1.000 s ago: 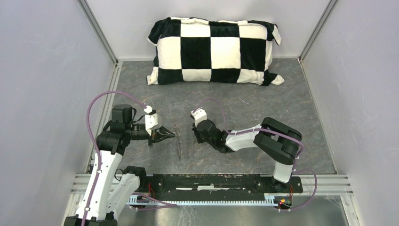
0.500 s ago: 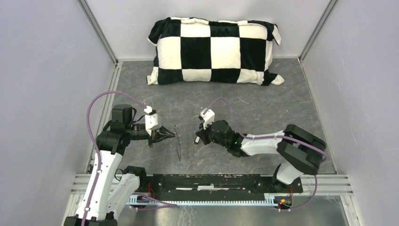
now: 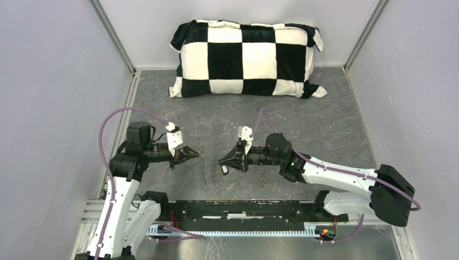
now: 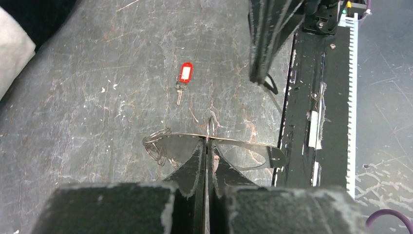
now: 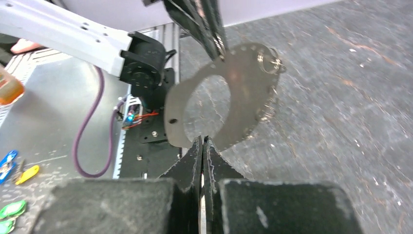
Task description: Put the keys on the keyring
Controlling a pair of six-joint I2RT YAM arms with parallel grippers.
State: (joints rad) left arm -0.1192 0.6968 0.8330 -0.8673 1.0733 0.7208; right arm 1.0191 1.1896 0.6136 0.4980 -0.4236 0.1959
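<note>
1. Top view: left gripper [image 3: 197, 155] clamps the keyring [image 3: 204, 168] edge-on; right gripper [image 3: 221, 162], closed, sits near and could knock it askew
2. Left wrist: red key [image 4: 184, 78] lies on the table [image 4: 97, 97], apart from the ring, and may get missed
3. Right wrist: closed fingers [image 5: 187, 163] show no clear key; threading may fail

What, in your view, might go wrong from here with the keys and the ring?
First, the left gripper has its jaws shut on only one edge spot of the keyring. A push from the right gripper may swing the ring or knock it free.
Second, the black key seems to hang from the right jaws by very little, so it may twist or drop.
</note>
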